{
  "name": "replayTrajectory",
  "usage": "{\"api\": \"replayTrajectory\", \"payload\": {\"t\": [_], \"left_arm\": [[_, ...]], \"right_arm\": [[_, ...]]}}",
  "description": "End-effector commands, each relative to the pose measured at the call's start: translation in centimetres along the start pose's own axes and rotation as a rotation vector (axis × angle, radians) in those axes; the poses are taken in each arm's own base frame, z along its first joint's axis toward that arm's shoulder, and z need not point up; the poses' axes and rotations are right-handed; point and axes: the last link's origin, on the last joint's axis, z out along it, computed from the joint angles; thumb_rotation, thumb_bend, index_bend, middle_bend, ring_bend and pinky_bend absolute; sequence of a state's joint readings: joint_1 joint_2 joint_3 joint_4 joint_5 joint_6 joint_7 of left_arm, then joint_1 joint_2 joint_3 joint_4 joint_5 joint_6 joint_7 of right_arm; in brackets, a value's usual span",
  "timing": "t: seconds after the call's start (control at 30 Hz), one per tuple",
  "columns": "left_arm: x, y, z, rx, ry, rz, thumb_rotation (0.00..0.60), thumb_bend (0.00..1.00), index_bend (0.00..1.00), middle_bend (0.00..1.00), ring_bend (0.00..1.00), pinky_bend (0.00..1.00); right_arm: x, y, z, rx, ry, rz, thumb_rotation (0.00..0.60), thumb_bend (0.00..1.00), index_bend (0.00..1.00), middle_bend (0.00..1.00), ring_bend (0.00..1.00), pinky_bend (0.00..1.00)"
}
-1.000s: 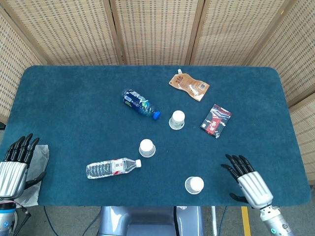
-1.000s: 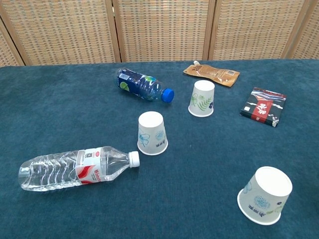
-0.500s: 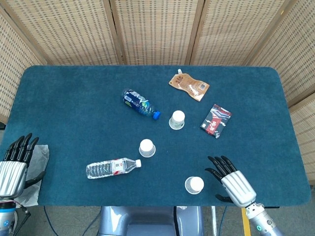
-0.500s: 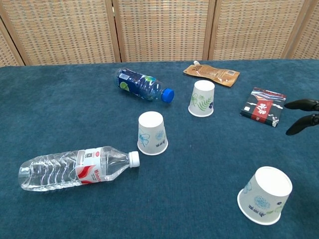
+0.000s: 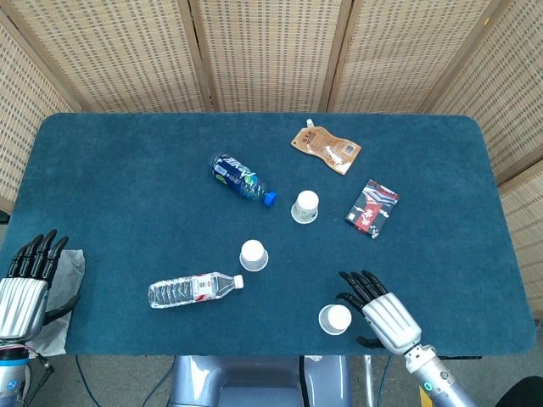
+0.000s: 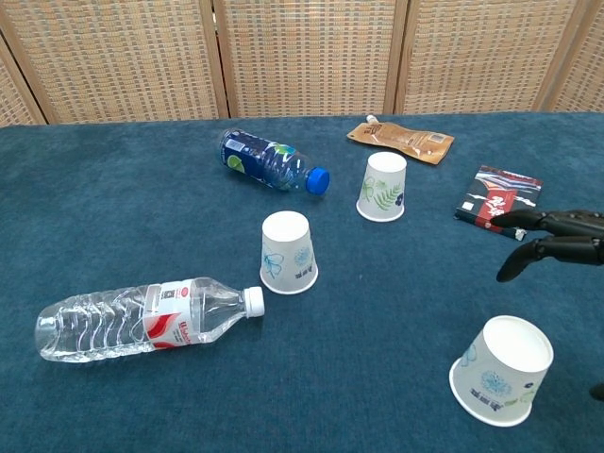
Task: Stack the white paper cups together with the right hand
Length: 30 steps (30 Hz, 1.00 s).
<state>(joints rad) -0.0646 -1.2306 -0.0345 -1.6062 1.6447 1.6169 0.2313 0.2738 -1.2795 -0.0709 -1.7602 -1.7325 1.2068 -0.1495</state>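
Two alike: right robot hand (image 5: 380, 312) at lower right of the head view, left robot hand (image 5: 25, 285) at lower left. Black slender fingers (image 6: 552, 247), ribbed silver-grey backs, black thumbs at the side. Silver cylindrical wrist below the right, with a small blue-green mark; similar blue mark under the left.

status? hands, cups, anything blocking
Right hand open beside nearest cup, not touching. Left hand open at table edge. Three cups upside down, apart, none stacked. Red packet and bottles off the path.
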Motion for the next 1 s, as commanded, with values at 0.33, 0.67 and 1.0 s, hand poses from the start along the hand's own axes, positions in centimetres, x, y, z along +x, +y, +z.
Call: {"api": "replayTrajectory", "payload": {"t": [0.33,0.67,1.0], "left_arm": [[0.0,0.1,0.0,0.000,0.002,-0.001,0.600,0.11,0.04,0.00,0.00,0.10],[0.0,0.0,0.0,-0.001,0.000,0.000,0.600,0.11,0.04,0.00,0.00,0.10],[-0.1,0.1,0.0,-0.007,-0.004,0.001,0.600,0.11,0.04,0.00,0.00,0.10]], "right_arm": [[-1.2,-0.9,2.2,0.011,-0.051,0.000,0.600,0.15,0.29,0.00,0.00,0.09],[-1.8,-1.0,3.2,-0.004,-0.054,-0.002,0.600,0.15,0.39,0.00,0.00,0.10],[-2.2,-0.5,4.0,-0.035,-0.032,0.001,0.600,0.14,0.56,0.01,0.00,0.13]]}}
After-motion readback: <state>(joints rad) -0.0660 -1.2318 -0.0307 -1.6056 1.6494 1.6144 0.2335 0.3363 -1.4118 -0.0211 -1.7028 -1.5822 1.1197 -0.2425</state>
